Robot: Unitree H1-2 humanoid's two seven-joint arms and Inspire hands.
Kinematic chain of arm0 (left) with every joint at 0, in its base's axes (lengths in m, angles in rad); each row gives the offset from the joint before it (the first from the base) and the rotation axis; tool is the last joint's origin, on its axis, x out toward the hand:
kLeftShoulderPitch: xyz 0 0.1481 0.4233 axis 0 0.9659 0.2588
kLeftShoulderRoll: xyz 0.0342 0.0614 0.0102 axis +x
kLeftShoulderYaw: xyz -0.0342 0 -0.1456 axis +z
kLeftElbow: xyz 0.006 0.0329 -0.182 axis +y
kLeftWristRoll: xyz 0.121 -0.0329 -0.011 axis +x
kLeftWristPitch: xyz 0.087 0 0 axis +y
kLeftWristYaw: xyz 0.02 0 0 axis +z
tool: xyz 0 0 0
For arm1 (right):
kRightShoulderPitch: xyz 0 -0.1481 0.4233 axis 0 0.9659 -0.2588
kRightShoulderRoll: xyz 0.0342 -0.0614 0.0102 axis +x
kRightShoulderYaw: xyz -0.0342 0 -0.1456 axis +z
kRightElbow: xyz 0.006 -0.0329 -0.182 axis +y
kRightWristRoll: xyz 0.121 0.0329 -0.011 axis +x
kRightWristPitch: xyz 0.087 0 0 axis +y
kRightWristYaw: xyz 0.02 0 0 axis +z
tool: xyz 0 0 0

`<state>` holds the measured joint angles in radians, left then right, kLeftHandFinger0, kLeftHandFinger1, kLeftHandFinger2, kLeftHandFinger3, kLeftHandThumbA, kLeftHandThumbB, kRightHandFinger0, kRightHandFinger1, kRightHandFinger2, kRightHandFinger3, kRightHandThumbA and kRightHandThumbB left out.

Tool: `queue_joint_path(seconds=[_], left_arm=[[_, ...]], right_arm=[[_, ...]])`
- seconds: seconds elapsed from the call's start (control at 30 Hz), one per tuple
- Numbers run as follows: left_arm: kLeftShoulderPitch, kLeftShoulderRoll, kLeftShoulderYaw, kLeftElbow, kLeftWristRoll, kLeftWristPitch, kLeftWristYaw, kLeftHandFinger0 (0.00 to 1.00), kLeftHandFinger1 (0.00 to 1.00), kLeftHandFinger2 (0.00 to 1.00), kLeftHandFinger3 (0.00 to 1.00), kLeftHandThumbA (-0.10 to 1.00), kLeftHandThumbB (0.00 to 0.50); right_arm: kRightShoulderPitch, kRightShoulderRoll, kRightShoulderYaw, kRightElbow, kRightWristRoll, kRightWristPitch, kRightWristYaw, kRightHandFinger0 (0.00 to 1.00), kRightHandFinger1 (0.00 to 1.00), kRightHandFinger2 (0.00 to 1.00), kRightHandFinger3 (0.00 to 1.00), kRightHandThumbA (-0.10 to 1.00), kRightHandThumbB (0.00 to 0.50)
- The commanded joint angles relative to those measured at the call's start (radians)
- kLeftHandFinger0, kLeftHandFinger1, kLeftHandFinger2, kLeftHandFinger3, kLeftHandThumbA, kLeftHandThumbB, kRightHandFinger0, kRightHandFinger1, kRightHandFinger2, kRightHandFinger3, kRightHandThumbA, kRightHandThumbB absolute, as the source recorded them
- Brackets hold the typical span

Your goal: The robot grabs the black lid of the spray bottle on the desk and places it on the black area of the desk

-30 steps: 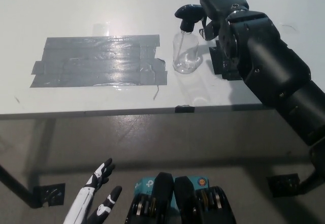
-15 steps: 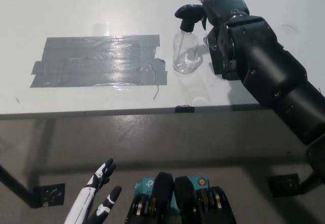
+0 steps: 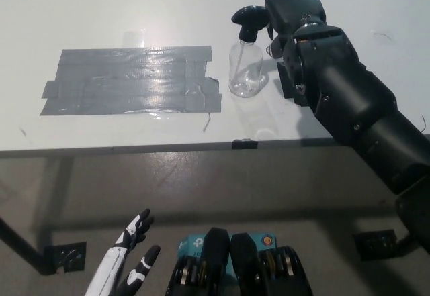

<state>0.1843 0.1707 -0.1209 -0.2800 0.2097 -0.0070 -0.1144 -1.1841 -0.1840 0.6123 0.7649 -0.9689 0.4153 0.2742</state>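
Note:
A clear spray bottle (image 3: 245, 68) stands upright on the white desk (image 3: 134, 7), topped by its black spray lid (image 3: 248, 19). My black right hand (image 3: 292, 11) is just right of the lid, touching or nearly touching its side; its grip is hidden from this angle. A patch of grey tape strips lies on the desk left of the bottle. My white left hand (image 3: 131, 262) rests low at the bottom left, below the desk, fingers spread and holding nothing.
The desk's front edge (image 3: 168, 148) runs across the middle of the picture, with grey floor below it. A desk leg and foot bracket (image 3: 64, 256) show at lower left, another bracket (image 3: 376, 242) at lower right.
My right hand has shifted slightly beside the lid, staying close to the bottle's top. Bottle, tape patch and left hand have not moved.

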Motion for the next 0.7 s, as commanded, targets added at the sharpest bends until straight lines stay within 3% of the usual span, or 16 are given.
queue_joint_path(seconds=[0.0,0.6,0.67], left_arm=[[0.001,0.006,-0.002,-0.034,-0.003,-0.008,-0.008,1.00,1.00,1.00,1.00,0.89,0.029],[-0.013,0.012,-0.001,-0.036,0.007,-0.006,-0.009,1.00,1.00,1.00,1.00,0.91,0.039],[-0.016,0.012,-0.001,-0.034,0.003,-0.008,-0.012,1.00,1.00,1.00,1.00,0.91,0.037]], right_arm=[[-0.076,0.010,-0.031,-0.010,0.005,-0.028,-0.126,1.00,1.00,1.00,1.00,0.76,0.500],[-0.088,0.027,-0.024,0.046,0.005,-0.062,-0.200,1.00,1.00,1.00,1.00,0.77,0.500],[-0.087,0.032,-0.032,0.077,0.019,-0.072,-0.217,1.00,1.00,1.00,1.00,0.73,0.500]])
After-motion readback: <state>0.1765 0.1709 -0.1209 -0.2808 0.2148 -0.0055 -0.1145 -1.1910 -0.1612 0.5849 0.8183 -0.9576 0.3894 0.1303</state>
